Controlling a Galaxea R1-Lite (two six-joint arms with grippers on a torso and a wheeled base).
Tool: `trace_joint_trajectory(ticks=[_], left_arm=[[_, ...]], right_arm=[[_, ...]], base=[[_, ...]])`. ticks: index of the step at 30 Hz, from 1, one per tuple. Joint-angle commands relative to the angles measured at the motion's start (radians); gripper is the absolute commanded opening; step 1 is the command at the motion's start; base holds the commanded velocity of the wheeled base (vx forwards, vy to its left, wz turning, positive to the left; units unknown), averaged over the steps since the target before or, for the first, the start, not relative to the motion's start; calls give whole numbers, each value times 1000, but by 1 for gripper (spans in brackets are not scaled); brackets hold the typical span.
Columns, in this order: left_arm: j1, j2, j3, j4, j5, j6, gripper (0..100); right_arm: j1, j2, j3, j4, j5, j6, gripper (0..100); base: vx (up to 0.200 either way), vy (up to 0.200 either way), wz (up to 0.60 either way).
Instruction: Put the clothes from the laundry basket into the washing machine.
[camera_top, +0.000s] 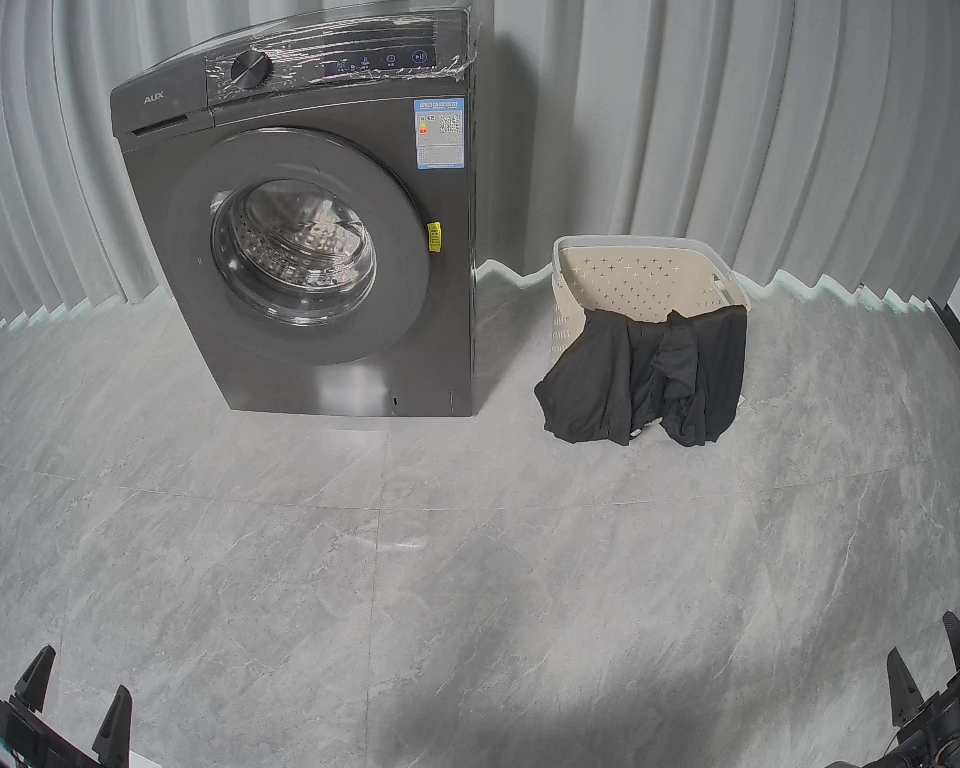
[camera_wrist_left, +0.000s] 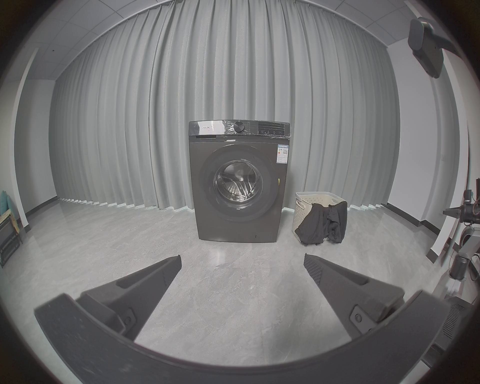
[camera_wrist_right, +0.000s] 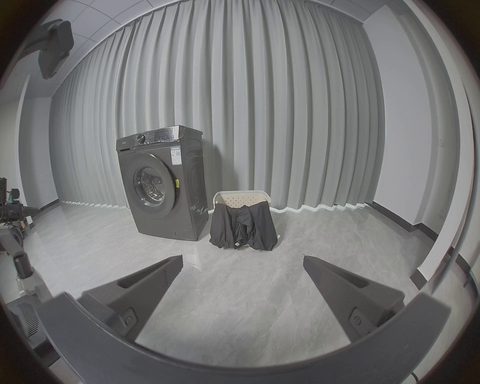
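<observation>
Draped over the basket rim, the clothes are judged soft and light, best pinched at a fold; the left gripper and right gripper are spread wide, empty.

A: Print on the washing machine?
B: Blue-and-white label, upper right of the front: small print and a square code, not legible. Yellow tag just beside the door rim, marks too small to read.
A: Top strip?
B: Control panel (under plastic film): lit icons, no legible words. Short light lettering on the drawer front, upper left.
</observation>
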Motion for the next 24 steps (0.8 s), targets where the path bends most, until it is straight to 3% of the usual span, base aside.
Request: trace_joint_trajectory(ticks=[1, 7, 24], left_arm=[[1, -18, 15, 0, 0, 1, 100], [1, -18, 15, 0, 1, -5, 100], [1, -18, 15, 0, 4, -14, 100]], right_arm=[[0, -16, 18, 0, 1, 0, 100], [0, -16, 18, 0, 1, 0, 100], [0, -16, 18, -2, 1, 0, 100]], base=[[0, 0, 0], [0, 0, 0], [200, 0, 0]])
